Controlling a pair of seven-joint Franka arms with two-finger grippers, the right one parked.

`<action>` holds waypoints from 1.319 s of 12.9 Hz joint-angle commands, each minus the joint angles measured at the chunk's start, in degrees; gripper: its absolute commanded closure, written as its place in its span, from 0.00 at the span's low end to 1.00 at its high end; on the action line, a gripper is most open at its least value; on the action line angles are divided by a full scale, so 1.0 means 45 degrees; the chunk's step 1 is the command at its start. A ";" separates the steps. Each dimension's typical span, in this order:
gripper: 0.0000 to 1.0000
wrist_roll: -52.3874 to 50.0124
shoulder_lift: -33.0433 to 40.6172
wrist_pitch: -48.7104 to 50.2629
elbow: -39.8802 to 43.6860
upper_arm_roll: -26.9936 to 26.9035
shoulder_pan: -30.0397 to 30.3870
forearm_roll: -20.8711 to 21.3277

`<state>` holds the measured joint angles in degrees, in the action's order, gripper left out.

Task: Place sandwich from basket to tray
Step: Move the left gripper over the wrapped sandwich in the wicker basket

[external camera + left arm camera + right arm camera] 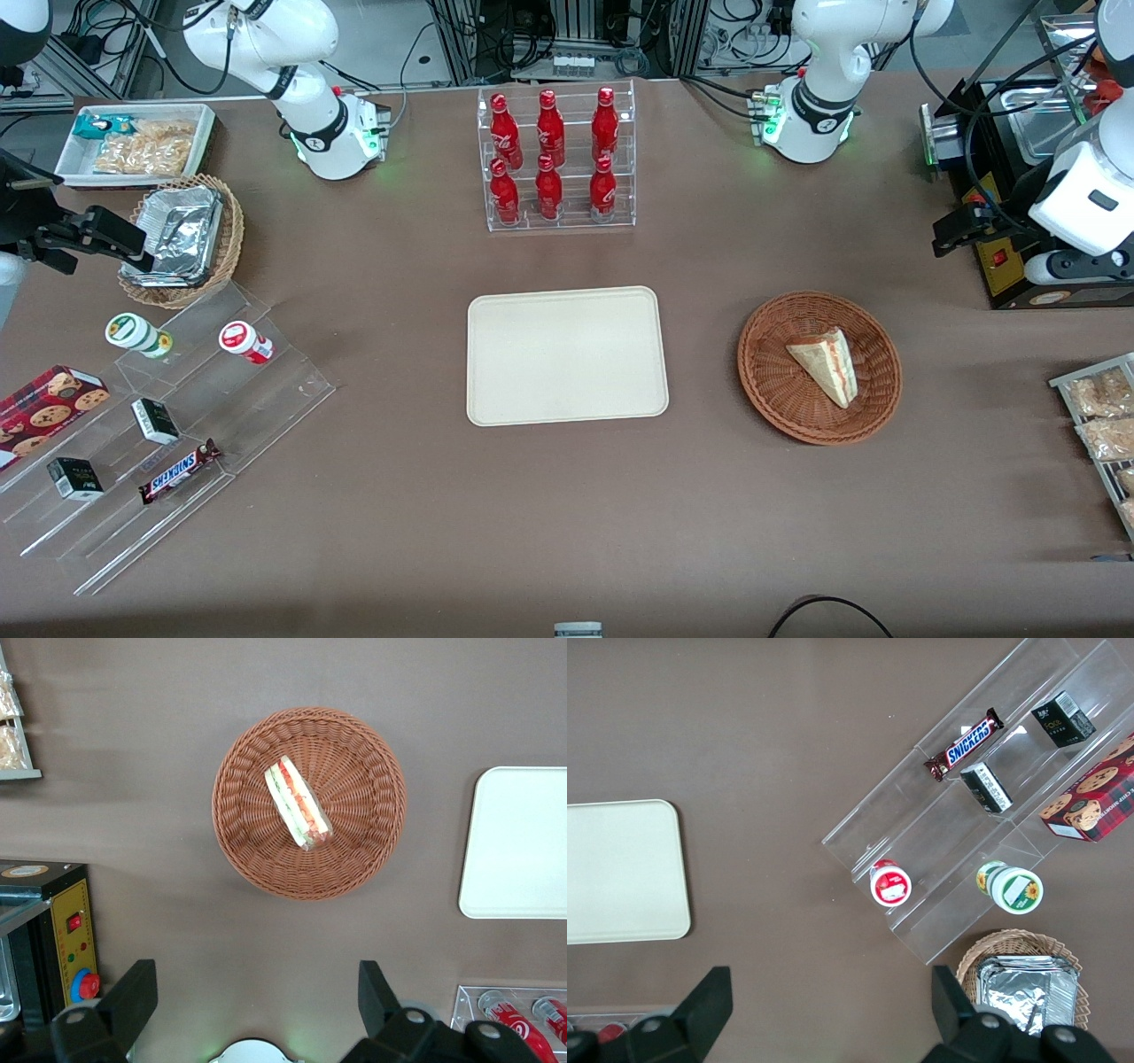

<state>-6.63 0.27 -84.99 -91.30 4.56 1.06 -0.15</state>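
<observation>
Brown tabletop (567, 514) carried the cream tray (567, 355) at its centre. Toward the working arm's end sat the reddish wicker basket (819, 367), well apart from the tray, with the sandwich wedge (826, 363) lying in it. Left gripper (257, 992) hung high above the basket, fingers (133, 997) spread wide, holding nothing.
</observation>
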 commanded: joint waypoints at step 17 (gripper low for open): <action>0.00 -0.1916 -0.0060 -0.9551 -0.8286 0.0060 -0.0099 0.0209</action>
<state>-9.52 -1.50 -126.80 -127.17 4.76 1.03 0.32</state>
